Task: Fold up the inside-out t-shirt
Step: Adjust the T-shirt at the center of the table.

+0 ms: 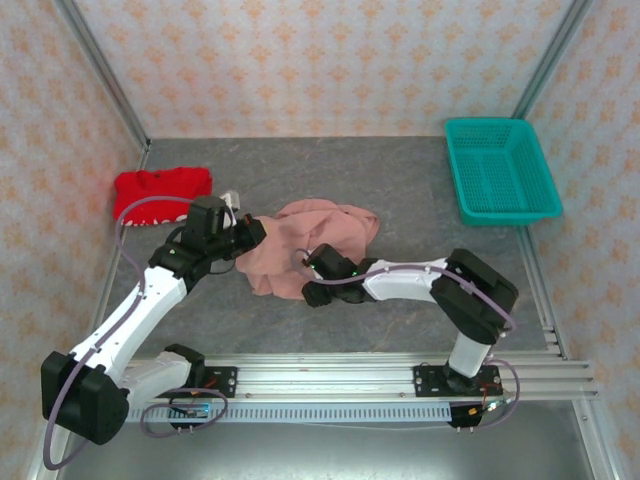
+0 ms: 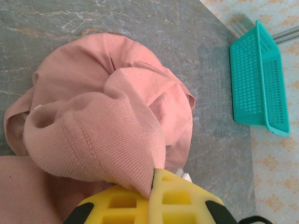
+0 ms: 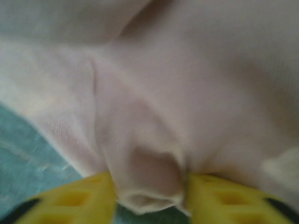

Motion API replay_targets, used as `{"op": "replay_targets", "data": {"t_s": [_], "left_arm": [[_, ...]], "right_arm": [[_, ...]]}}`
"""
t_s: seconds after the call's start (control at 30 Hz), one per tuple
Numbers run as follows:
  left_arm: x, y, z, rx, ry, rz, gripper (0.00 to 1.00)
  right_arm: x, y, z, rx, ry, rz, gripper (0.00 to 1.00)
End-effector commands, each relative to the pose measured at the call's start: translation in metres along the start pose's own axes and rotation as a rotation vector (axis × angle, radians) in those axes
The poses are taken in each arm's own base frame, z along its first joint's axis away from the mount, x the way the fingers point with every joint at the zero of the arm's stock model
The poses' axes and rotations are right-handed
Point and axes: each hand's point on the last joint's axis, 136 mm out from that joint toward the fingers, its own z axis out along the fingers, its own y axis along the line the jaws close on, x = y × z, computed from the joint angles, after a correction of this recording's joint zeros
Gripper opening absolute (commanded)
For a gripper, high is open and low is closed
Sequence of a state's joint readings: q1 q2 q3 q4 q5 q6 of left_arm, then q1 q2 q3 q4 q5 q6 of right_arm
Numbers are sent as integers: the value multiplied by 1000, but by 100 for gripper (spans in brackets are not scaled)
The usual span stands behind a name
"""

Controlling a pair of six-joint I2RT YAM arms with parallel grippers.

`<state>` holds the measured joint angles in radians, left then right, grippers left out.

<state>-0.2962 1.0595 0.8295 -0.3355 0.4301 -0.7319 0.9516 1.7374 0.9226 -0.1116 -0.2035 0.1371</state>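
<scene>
The crumpled dusty-pink soft cotton t-shirt (image 1: 312, 235) lies heaped on the table, well left of the teal plastic mesh basket (image 1: 500, 170). The left gripper (image 2: 154, 177) is clamped tight on the shirt's ribbed edge. The right gripper (image 3: 149, 191) is closing on a smooth fold, its jaws partly parted.

Behind the inside-out t-shirt (image 1: 310, 240), bare tabletop (image 1: 400, 170) is left open up to the back wall, and to its right open surface is found as far as the teal basket (image 1: 485, 122). To its left, passage is narrowed by the red garment (image 1: 160, 190) and the left arm (image 1: 150, 300); its near-right side is blocked by the right arm (image 1: 400, 280).
</scene>
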Motion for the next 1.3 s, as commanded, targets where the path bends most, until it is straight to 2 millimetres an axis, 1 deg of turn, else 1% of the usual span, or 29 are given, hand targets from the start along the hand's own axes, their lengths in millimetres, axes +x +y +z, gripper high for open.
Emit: {"op": "replay_targets", "data": {"t_s": [0.0, 0.03, 0.1, 0.17, 0.23, 0.33, 0.37, 0.43, 0.47, 0.5, 0.57, 0.6, 0.7, 0.77, 0.83, 0.87, 0.9, 0.97, 1.0, 1.07, 1.13, 1.27], "left_arm": [[-2, 3, -3, -19, -4, 24, 0], [-3, 3, -5, -26, -10, 31, 0], [-5, 3, -8, -35, -18, 42, 0], [-7, 0, -13, -30, -24, 54, 0], [-9, -5, -20, -25, -30, 67, 0], [-15, -9, -33, -23, -63, 80, 0], [-16, -9, -37, -24, -75, 82, 0], [-15, -1, -37, -50, -88, 77, 0], [-12, 6, -34, -70, -84, 74, 0], [-8, 15, -29, -100, -72, 67, 0], [3, 35, -16, -153, -38, 59, 1], [9, 47, -8, -184, -17, 55, 3], [25, 74, 12, -253, 44, 58, 12], [33, 90, 21, -302, 74, 68, 23], [38, 100, 22, -340, 83, 89, 39], [39, 100, 21, -345, 80, 109, 44], [41, 97, 19, -338, 74, 137, 49], [49, 80, 19, -299, 75, 216, 59], [57, 68, 21, -279, 79, 270, 65], [70, 50, 28, -264, 94, 392, 72], [81, 40, 41, -295, 133, 483, 73], [90, 42, 65, -415, 192, 627, 72]], "right_arm": [[-32, -13, -22, 95, -94, -49, 10], [-35, -18, -35, 104, -111, -47, 0], [-43, -31, -69, 115, -163, -26, 0], [-48, -51, -111, 121, -216, 22, 0], [-51, -74, -164, 132, -299, 85, 0], [-50, -97, -233, 132, -428, 166, 0], [-48, -104, -249, 144, -456, 188, 0], [-43, -113, -266, 167, -469, 213, 0], [-40, -118, -267, 188, -459, 227, 0], [-36, -122, -263, 201, -440, 239, 0], [-29, -130, -248, 214, -398, 277, 0], [-27, -131, -237, 208, -371, 294, 0], [-24, -141, -205, 216, -304, 351, 0], [-21, -151, -186, 249, -251, 373, 0], [-18, -164, -169, 303, -178, 377, 0], [-15, -168, -163, 324, -146, 375, 0], [-12, -171, -159, 343, -119, 371, 0], [-6, -172, -151, 342, -87, 371, 0], [-4, -171, -149, 335, -87, 373, 0], [-4, -170, -149, 324, -98, 378, 0], [-4, -169, -151, 322, -102, 375, 0], [-7, -168, -153, 320, -107, 366, 0]]}}
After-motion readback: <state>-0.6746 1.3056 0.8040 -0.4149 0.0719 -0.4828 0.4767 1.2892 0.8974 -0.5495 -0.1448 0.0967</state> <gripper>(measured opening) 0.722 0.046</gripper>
